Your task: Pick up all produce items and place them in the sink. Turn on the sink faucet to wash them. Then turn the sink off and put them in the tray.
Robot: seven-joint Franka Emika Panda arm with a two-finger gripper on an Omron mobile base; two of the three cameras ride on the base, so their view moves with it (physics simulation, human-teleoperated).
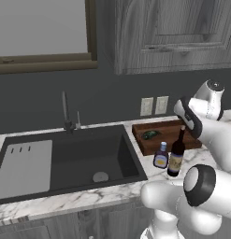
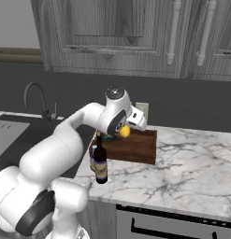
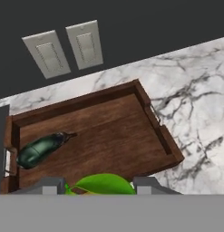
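My desk (image 1: 89, 198) is white marble with grey veins, and the dark sink (image 1: 65, 161) is set into it, with the faucet (image 1: 65, 112) standing at its back edge. To the right of the basin the wooden tray (image 3: 145, 106) rests flat on the marble near the wall. A wine bottle (image 1: 176, 156) and a small blue-capped bottle (image 1: 161, 156) stand upright side by side just in front of the tray.

Kitchen: sink (image 1: 131, 158), cabinets (image 2: 117, 35), marble counter (image 2: 182, 172).
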